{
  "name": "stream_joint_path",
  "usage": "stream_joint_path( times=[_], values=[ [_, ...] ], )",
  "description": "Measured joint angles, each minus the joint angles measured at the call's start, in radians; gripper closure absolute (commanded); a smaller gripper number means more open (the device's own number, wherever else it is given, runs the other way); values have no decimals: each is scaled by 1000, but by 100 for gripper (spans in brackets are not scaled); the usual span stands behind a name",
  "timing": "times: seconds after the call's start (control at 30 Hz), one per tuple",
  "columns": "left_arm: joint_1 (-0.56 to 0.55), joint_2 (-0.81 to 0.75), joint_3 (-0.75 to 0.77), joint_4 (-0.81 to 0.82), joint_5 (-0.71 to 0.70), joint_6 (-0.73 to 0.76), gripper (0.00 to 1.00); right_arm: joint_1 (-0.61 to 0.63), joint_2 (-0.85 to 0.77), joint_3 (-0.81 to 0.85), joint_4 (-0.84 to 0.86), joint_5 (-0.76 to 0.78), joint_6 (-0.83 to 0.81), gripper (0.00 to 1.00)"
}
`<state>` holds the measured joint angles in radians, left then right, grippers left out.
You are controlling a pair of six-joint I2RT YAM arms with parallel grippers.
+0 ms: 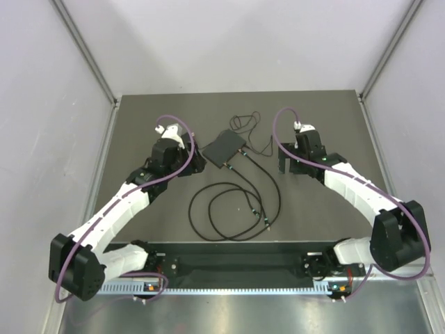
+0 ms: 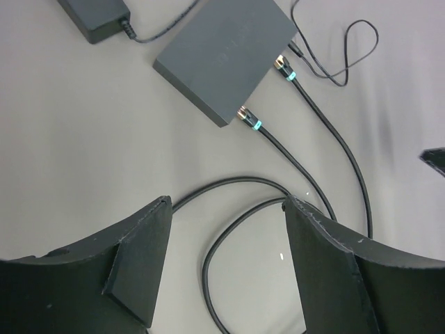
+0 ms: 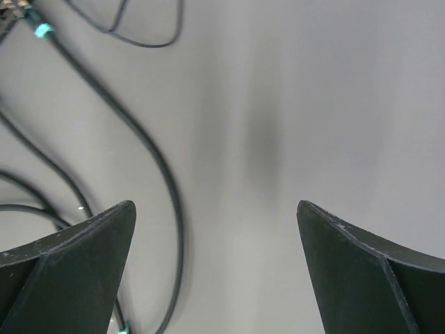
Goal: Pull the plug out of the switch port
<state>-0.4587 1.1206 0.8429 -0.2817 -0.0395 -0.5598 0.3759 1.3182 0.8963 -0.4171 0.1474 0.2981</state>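
While flat on table (image 1: 334,125), switch (image 1: 224,149) with first plug (image 2: 249,118) and second plug (image 2: 285,67) seated along its narrow edge. Left gripper (image 2: 226,209) just beside switch, jaws apart, holding nothing. Right gripper (image 3: 215,212) well apart from switch, jaws wide, empty. Cables (image 1: 236,209) looped near switch, toward arm bases.

White shells and black joints are noted on the left arm (image 1: 118,209) and right arm (image 1: 354,186). A purple cable (image 1: 174,117) is routed along each. Matte black wedge-shaped fingers (image 2: 132,271) are fitted to the left gripper (image 2: 226,202) and right gripper (image 3: 215,205).
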Motion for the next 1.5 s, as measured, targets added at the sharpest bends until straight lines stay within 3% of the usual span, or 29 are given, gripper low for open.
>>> stream_joint_path(
  times=[0.4, 0.53, 0.83, 1.27, 1.5],
  values=[
    [0, -8, -29, -11, 20, -18, 30, -1, 17, 2, 82, -136, -29, 0],
    [0, 4, -29, -18, 23, -19, 34, -1, 90, 47, 101, -192, -34, 0],
    [-114, 230, 70, -68, -20, -8, 34, -3, 311, 239, 118, -314, -48, 1],
    [-124, 510, 247, -3, -23, 13, 44, -116, 472, 330, 142, -539, -80, 34],
    [-114, 640, 363, 9, -29, 16, 43, -116, 582, 411, 165, -617, -79, 37]
  ],
)
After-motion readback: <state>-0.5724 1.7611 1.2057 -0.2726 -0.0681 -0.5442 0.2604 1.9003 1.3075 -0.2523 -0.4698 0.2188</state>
